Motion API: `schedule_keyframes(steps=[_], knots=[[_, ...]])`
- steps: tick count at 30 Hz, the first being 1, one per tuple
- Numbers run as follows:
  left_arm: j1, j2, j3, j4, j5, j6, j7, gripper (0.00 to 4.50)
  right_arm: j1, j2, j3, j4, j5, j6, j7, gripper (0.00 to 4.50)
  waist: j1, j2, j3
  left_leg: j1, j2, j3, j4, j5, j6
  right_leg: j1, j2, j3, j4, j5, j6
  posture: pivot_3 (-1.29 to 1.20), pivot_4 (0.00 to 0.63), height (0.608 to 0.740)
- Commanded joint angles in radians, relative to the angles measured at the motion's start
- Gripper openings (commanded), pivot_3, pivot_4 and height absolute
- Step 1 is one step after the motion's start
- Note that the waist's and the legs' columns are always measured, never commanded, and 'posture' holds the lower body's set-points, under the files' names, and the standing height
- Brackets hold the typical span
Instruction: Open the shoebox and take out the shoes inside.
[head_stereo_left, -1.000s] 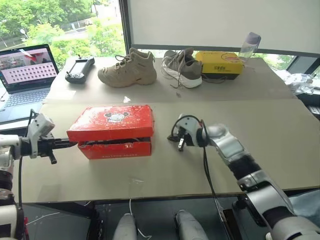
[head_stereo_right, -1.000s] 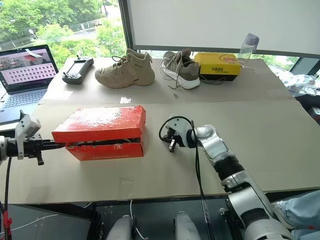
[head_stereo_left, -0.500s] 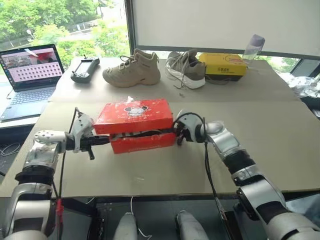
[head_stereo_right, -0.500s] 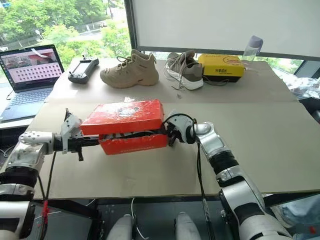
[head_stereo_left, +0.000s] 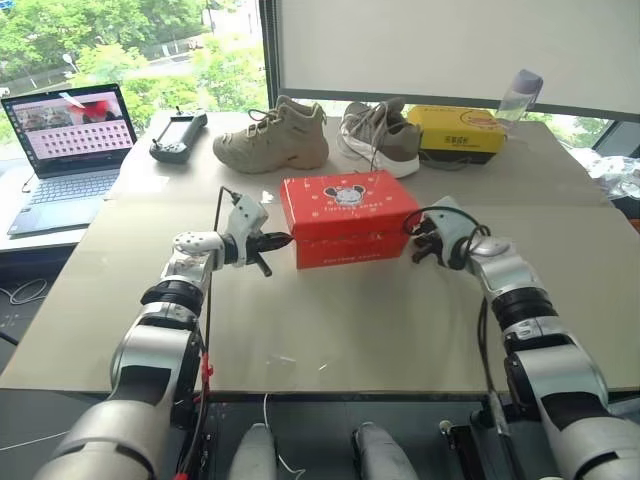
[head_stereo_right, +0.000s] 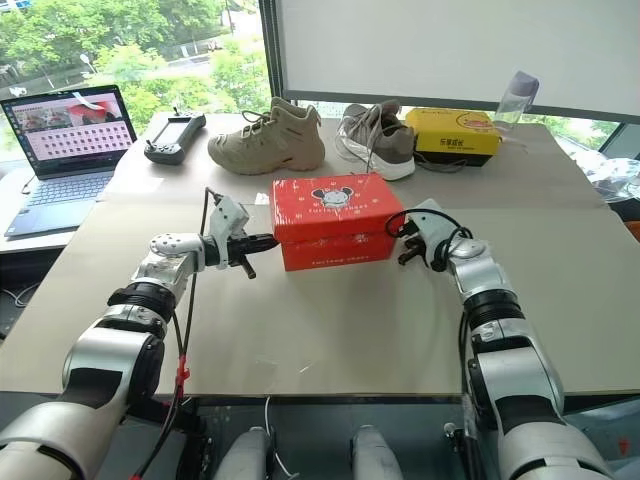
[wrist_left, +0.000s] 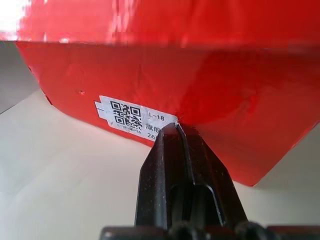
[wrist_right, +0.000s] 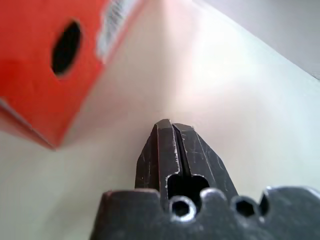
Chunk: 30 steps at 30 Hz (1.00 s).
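Beige desk (head_stereo_left: 330, 320) board carries most things here. Off its far left edge sits an open laptop (head_stereo_left: 68, 140), and just beside it a dark handheld controller (head_stereo_left: 178, 136). Next along the back row come a tan lace-up boot (head_stereo_left: 272, 137), a grey sneaker (head_stereo_left: 380, 133) with loose laces, a yellow box (head_stereo_left: 458, 130), and a clear bottle (head_stereo_left: 522, 92) behind that box.

The left claw (head_stereo_left: 282, 240) is clenched, its tips at the left end of the shoebox (head_stereo_left: 345, 215); the left wrist view puts the tips right against the white label on that end, though actual contact is hard to confirm. The red shoebox stands mid-desk in front of the boot and sneaker, lid down, with a cartoon mouse mark on top. Its contents are hidden, so the shoes cannot be made out.

The right claw (head_stereo_left: 416, 250) is likewise clenched and empty, near the box's right end but apart from it; a round hole shows in that end in the right wrist view. Crumpled plastic (head_stereo_left: 610, 165) lies at the far right, cut off.
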Motion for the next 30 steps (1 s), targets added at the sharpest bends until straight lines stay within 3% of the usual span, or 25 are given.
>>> schedule_keyframes(steps=[1,14,23,30], knots=[[-0.029,-0.015,0.01,0.021,0.009,-0.04,0.016,0.0,0.0,-0.014,-0.029,-0.043,0.017,-0.011,0.024,0.02,-0.007,0.0,0.0,0.0,0.0,0.0,0.0,0.0,0.0,0.0,0.0,0.0,0.0,0.0,0.0,0.0,0.15,0.712],[0.034,0.06,0.036,0.003,0.011,-0.061,0.009,0.0,0.061,0.01,-0.021,-0.137,0.021,0.018,0.088,0.02,-0.033,0.001,0.001,0.0,-0.001,-0.002,0.002,0.001,-0.001,0.0,0.0,0.0,0.001,-0.001,0.004,0.0,0.15,0.712],[0.07,0.051,0.039,-0.067,-0.001,-0.043,-0.02,0.0,-0.135,-0.048,-0.043,0.252,-0.056,-0.165,-0.118,0.02,-0.026,0.001,0.001,0.0,-0.001,-0.002,0.002,0.003,-0.001,0.001,0.0,0.0,0.001,0.0,0.004,0.0,0.15,0.712],[0.088,0.023,0.041,-0.124,-0.003,-0.022,-0.009,0.0,-0.238,0.064,-0.059,0.333,-0.033,-0.283,-0.091,0.02,-0.058,0.002,0.002,0.0,-0.001,-0.003,-0.001,0.003,-0.001,0.0,0.0,0.001,0.001,0.0,0.004,0.0,0.15,0.712]])
